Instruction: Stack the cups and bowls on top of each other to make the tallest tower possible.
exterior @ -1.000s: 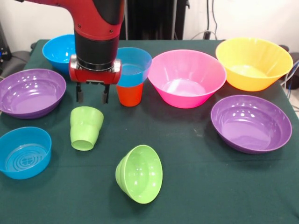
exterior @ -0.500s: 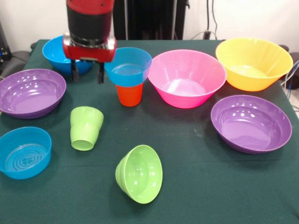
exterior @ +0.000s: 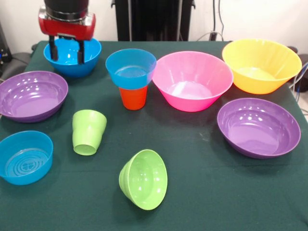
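My gripper (exterior: 67,51) hangs open and empty at the far left, over a blue bowl (exterior: 72,57). To its right the tower (exterior: 132,79) is an orange cup (exterior: 133,97) with a blue bowl (exterior: 131,67) sitting on top. A lime green cup (exterior: 88,132) lies tilted on the cloth at the left, and a small lime green bowl (exterior: 144,179) lies on its side near the front. A pink bowl (exterior: 192,80), a yellow-orange bowl (exterior: 261,65), two purple bowls (exterior: 32,95) (exterior: 258,127) and a third blue bowl (exterior: 24,157) stand upright around them.
The table (exterior: 207,192) is covered with dark green cloth. Black equipment and cables stand behind its far edge.
The gripper has risen and moved left and toward the far side, from beside the orange cup to over the far-left blue bowl. No cup or bowl has moved.
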You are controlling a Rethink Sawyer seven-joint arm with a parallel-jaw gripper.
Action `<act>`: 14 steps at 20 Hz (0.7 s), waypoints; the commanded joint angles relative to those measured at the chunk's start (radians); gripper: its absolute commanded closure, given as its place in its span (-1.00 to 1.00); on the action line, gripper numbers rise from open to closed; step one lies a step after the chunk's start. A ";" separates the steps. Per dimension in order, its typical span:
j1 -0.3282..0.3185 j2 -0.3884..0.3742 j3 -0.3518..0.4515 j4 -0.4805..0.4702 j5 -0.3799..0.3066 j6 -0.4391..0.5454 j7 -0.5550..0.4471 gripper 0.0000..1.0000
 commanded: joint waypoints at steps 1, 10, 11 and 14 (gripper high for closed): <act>-0.010 0.023 0.088 0.098 -0.048 0.021 -0.167 -1.00; 0.006 0.052 0.063 0.114 -0.042 -0.019 -0.064 -1.00; 0.003 0.043 0.059 0.126 -0.039 -0.018 -0.059 -1.00; -0.007 0.031 0.053 0.151 -0.041 -0.033 -0.054 -1.00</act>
